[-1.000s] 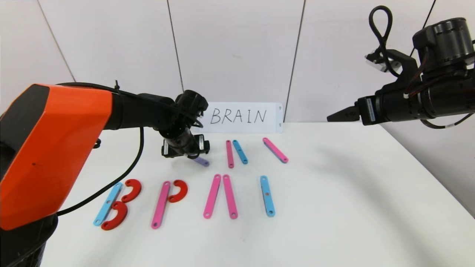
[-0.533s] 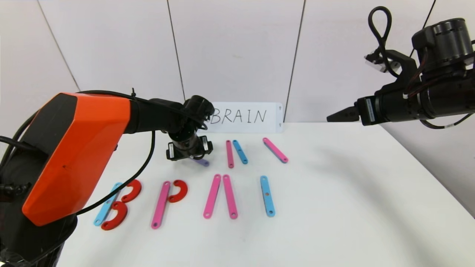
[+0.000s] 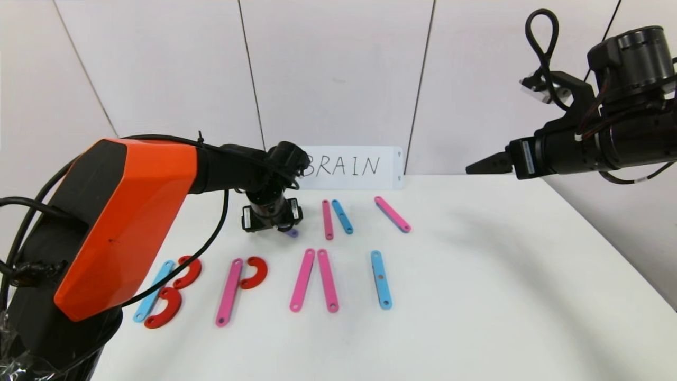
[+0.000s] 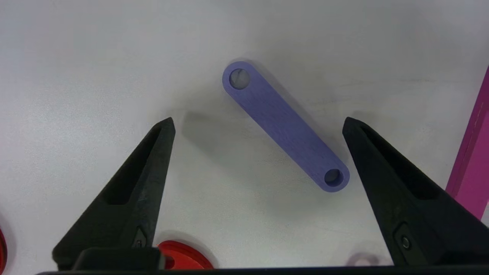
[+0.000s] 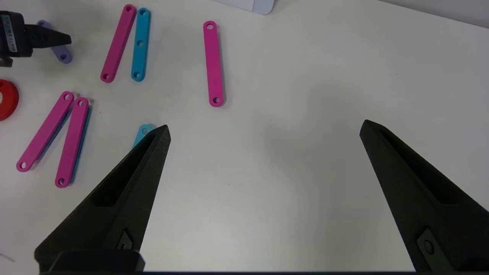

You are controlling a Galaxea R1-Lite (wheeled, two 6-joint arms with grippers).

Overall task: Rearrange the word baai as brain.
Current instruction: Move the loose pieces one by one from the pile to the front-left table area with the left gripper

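L gripper (image 4: pixel 258 122) hangs low over purple strip (image 4: pixel 284 126) lying flat on table (image 3: pixel 476 296) behind the word row, fingers apart either side, not touching. R gripper (image 5: pixel 263 128) parked high at right, fingers wide apart.

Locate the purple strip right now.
Head view: the purple strip lies flat on the table's far left-centre, under the open left gripper, beside the spare pink strip.
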